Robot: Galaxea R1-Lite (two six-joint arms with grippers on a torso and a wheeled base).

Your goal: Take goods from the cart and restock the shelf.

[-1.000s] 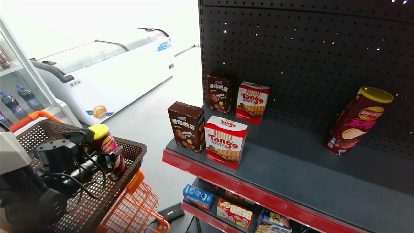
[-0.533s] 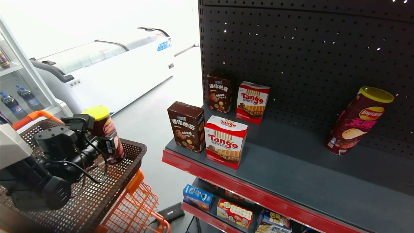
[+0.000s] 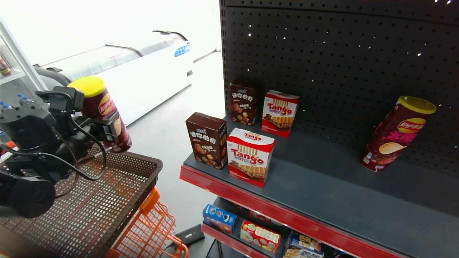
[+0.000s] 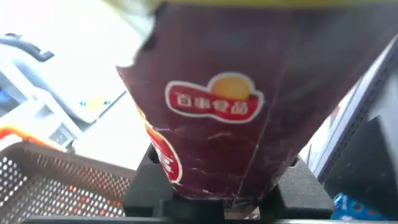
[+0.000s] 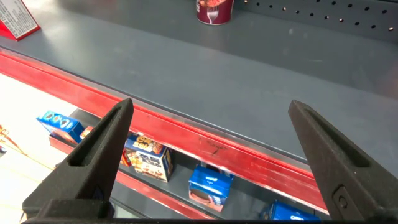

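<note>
Lifted higher, the left gripper (image 3: 94, 120) clamps the chips can (image 3: 97, 104) above the cart basket (image 3: 138, 168). Boxes (image 3: 250, 156) crowd the shelf (image 3: 322, 190) left edge, with open deck to the right. The right gripper (image 5: 211, 107) is spread.

Grey shelf (image 3: 322, 193): front brown box (image 3: 207, 139) with front wafer box (image 3: 250, 156) just beside at its 3 o'clock; rear brown box (image 3: 244, 102) and rear wafer box (image 3: 279, 113) toward 12 o'clock; upright chip can (image 3: 396, 134) well apart toward 3 o'clock.
</note>
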